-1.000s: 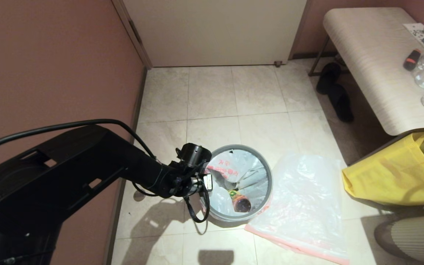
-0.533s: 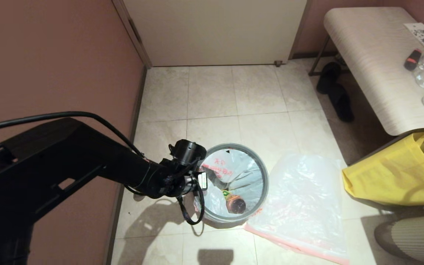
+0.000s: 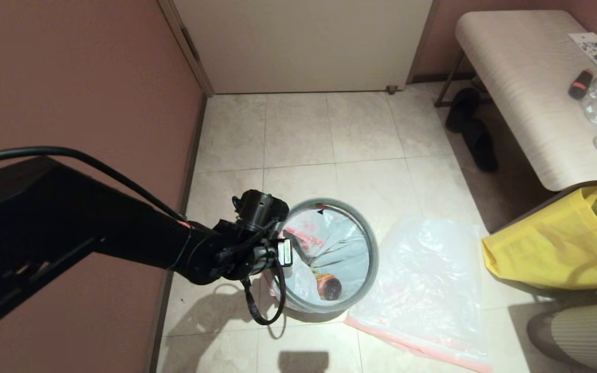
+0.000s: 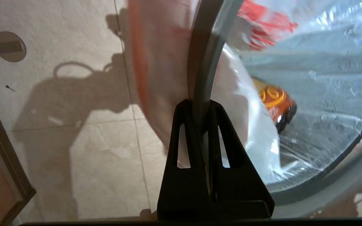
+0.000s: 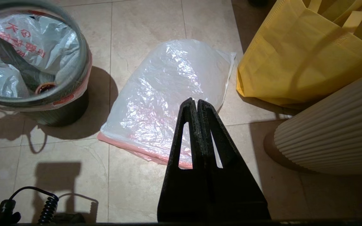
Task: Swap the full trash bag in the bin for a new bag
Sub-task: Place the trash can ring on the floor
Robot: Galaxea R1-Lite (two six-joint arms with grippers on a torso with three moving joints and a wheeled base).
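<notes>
While the right pincer (image 5: 196, 102) hangs parked with its fingers pressed together above the floor, the left pincer (image 4: 201, 105) pinches the grey ring (image 3: 366, 235) at the bin's (image 5: 63, 113) rim, on the side nearest the brown wall. The full trash bag (image 3: 329, 243) sits inside the bin, a bottle (image 3: 328, 286) showing through. The new bag (image 3: 428, 290) lies flat on the floor just beside the bin, near the yellow bag (image 3: 557, 243).
</notes>
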